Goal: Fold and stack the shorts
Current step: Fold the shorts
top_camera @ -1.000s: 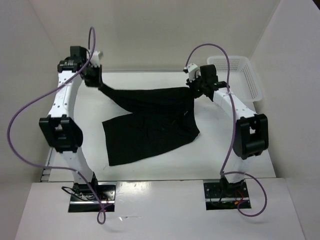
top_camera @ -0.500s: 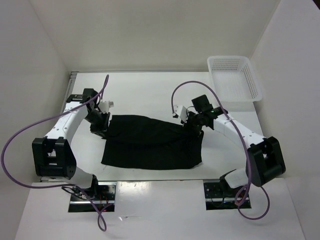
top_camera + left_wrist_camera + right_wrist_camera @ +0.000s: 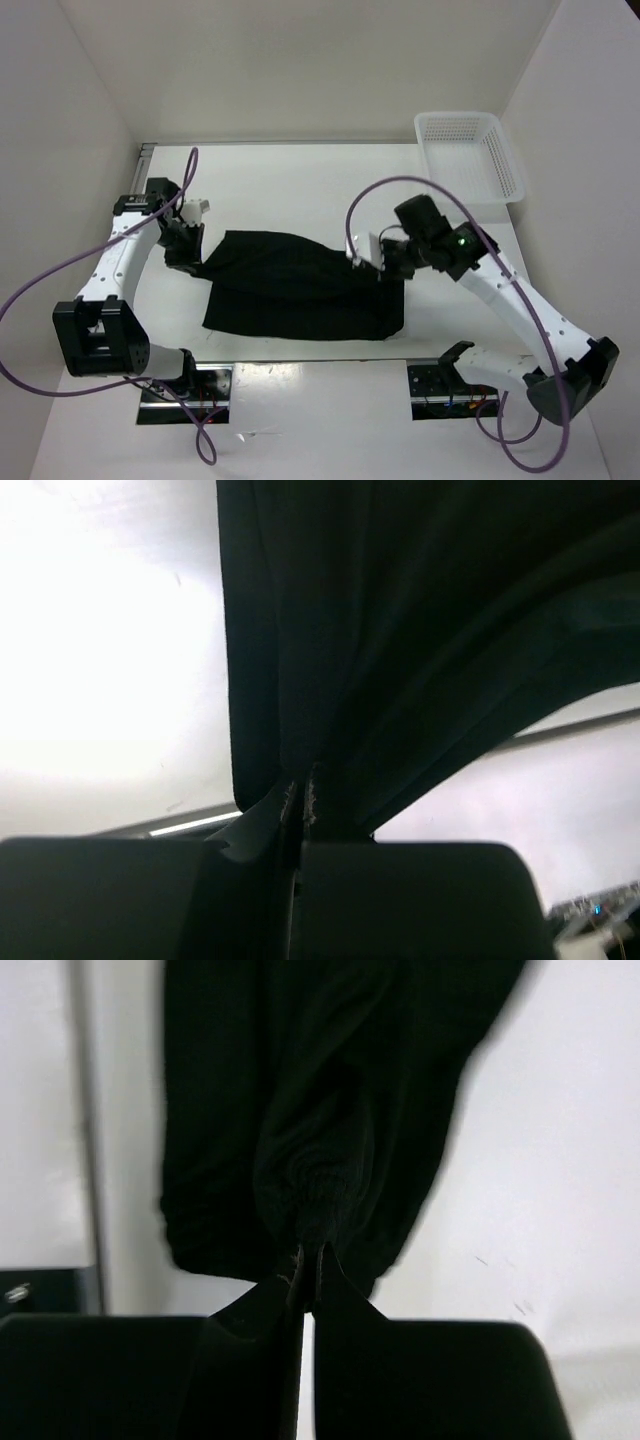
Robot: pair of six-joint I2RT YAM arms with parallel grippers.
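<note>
The black shorts [image 3: 300,290] lie folded over on the white table, a wide dark band across the middle. My left gripper [image 3: 192,258] is shut on the left top corner of the shorts, held well above the table. In the left wrist view the fabric [image 3: 400,630] hangs from my closed fingers [image 3: 300,795]. My right gripper [image 3: 392,268] is shut on the right top corner. In the right wrist view the bunched waistband [image 3: 320,1190] is pinched between my fingertips [image 3: 310,1260].
A white plastic mesh basket [image 3: 470,158] stands at the far right corner of the table. White walls enclose the table on three sides. Purple cables loop off both arms.
Both grippers carried the held edge of the shorts from high at the back down and forward, folding it over the lower half. Since half a second ago they shifted slightly; the held edge is still up off the table.
</note>
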